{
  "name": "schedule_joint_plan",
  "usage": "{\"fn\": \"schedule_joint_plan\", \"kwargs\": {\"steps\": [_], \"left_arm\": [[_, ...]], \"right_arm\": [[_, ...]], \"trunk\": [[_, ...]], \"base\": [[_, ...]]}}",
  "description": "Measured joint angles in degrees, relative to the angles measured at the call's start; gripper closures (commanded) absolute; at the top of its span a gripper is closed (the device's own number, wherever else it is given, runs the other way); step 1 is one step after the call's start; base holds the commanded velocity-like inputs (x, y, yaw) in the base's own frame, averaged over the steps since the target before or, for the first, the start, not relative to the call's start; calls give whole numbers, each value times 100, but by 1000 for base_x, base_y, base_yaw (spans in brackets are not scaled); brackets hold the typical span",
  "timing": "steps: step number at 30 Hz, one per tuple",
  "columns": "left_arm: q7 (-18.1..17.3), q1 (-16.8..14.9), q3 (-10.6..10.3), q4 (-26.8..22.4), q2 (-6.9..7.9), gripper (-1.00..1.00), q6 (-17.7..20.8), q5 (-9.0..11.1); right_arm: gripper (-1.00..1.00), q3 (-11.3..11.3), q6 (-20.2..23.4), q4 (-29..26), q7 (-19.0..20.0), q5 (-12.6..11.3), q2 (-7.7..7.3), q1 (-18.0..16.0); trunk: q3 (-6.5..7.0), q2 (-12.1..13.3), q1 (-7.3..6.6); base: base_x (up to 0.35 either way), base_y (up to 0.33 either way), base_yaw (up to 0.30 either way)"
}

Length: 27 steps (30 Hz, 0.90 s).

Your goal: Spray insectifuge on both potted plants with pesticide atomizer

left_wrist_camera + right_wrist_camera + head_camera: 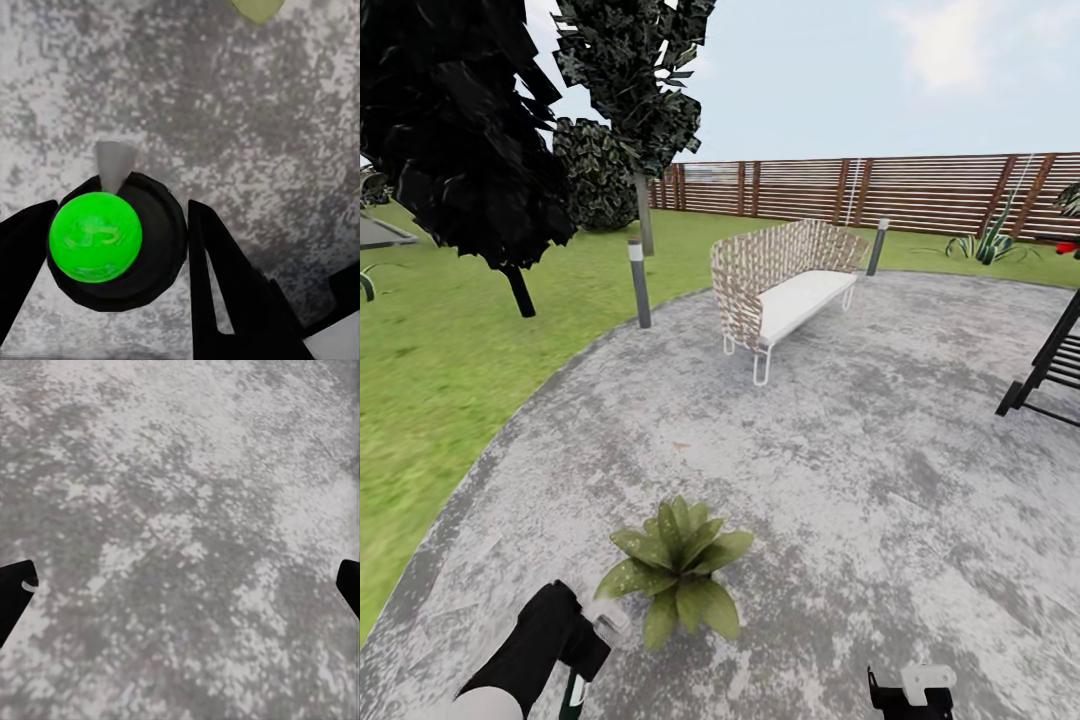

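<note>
Snugly between left fingers: pesticide atomizer.

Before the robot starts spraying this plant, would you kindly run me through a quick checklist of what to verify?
1. Atomizer held: ok. The left hand has its fingers on either side of the pesticide atomizer, seen from above with its bright green top.
2. Nozzle aimed at the plant: cannot tell. The grey nozzle points over bare paving.
3. Plant close by: ok. One potted plant sits on the patio just beside the left hand.
4. Right hand out of the way: ok. The right hand is open over bare paving.
5. Second potted plant located: cannot tell.
</note>
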Motion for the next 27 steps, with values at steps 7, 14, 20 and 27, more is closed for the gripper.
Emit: {"fn": "schedule_joint_plan", "kwargs": {"steps": [7, 14, 20, 27], "left_arm": [[74, 133, 4, 3, 36, 100, 6, -18], [85, 139, -7, -25, 12, 100, 1, -5], [374, 137, -6, 3, -21, 100, 10, 18], [419, 137, -7, 13, -49, 100, 12, 31]], "right_arm": [[-100, -1, 0, 4, -5, -1, -1, -1], [-100, 0, -1, 8, -7, 0, 4, -2], [-100, 0, -2, 7, -7, 0, -9, 0], [-100, 0, -2, 7, -8, 0, -5, 0]], "trunk": [[0, 0, 0], [0, 0, 2], [0, 0, 3], [0, 0, 0]], "base": [[2, -3, 236], [-107, -70, 246], [-207, -178, 18], [-15, -239, 0]]}}
